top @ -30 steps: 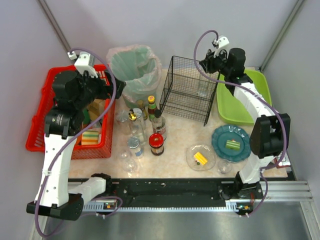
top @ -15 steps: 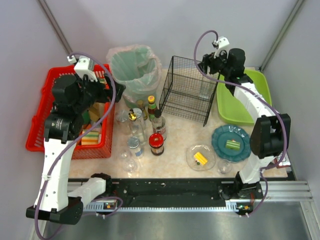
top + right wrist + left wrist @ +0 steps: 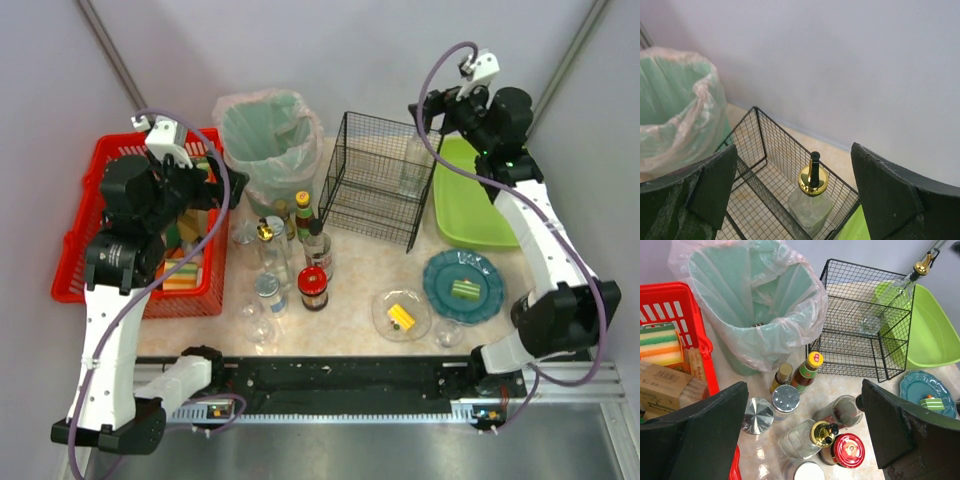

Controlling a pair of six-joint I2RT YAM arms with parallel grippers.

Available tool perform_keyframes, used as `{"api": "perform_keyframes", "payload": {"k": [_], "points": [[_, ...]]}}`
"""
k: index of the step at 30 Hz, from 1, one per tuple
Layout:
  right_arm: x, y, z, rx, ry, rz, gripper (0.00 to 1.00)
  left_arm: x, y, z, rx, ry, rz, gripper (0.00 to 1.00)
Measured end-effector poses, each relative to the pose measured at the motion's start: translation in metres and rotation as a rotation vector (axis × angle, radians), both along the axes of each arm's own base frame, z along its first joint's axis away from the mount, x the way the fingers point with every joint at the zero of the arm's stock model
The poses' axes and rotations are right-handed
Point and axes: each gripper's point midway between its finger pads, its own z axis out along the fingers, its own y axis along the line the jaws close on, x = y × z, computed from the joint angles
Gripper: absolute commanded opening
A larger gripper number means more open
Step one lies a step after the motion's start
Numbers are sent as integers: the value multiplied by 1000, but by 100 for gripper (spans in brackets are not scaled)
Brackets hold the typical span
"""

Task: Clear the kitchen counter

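Clearing judged about midway; right gripper [image 3: 432,112] gapes empty above a glass bottle [image 3: 810,202] standing in the wire basket [image 3: 375,185]; left gripper [image 3: 804,385], wide open, empty, hovers over bottles [image 3: 292,250] crowding the counter [image 3: 365,268]; next needs one neck centred.

The tabletop [image 3: 365,265] is beige with pale marbling. The basket [image 3: 70,255] is red, the wire rack [image 3: 375,180] black, the tub [image 3: 460,210] lime green and the plate [image 3: 440,300] teal. The bin [image 3: 265,130] is mint green under a translucent pinkish bag [image 3: 810,305]. A sponge [image 3: 659,342] has green, white, yellow and orange stripes.
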Motion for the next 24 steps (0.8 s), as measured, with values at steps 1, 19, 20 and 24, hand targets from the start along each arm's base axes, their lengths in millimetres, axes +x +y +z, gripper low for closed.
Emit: {"api": "perform_keyframes", "payload": {"k": [1,19,20,24], "points": [[-7,-3,12,5,-21,-11,93,-1,0,-1,4,3,0,99],[-239,115,26,71,42,524,90,-8,-10,-39,-59,130,-32,99],[-245,124,13,71,69,551,90,-10,-10,-40,-62,132,-33,99],[-261,162,-44,46,209,614,88,-17,-14,-43,-77,134,-56,97]]}}
